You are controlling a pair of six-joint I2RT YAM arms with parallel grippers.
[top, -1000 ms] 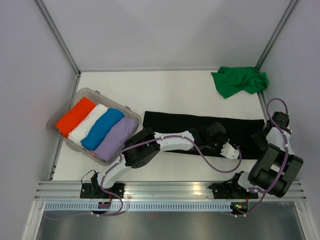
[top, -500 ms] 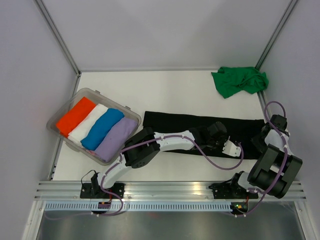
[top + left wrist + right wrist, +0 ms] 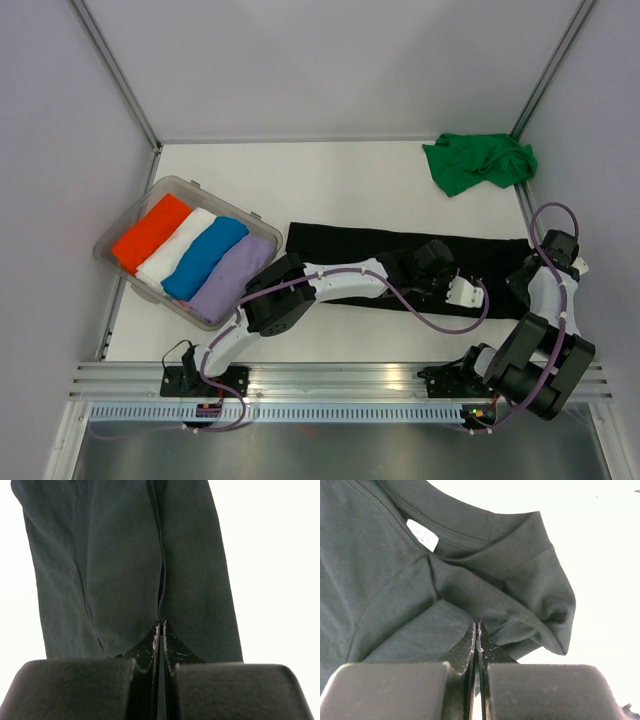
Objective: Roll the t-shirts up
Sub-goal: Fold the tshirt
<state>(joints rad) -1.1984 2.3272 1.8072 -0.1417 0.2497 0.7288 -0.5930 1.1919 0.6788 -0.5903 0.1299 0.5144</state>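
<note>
Black t-shirt (image 3: 350, 243) lies as long strip, ctr-right of table (image 3: 330, 180). Left gripper (image 3: 160, 626): fingers pressed together, pinching a fold at strip's btm end. Right gripper (image 3: 478, 626): same, clamped on cloth below collar (image 3: 495, 527). White neck tag (image 3: 422, 534), upper left, unreadable.

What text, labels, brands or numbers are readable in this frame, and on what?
None can be read.
The white neck tag inside the collar of the black t-shirt shows plain white, with no legible print.
No writing shows on the green t-shirt, the clear tub or the rolled shirts in it.
</note>
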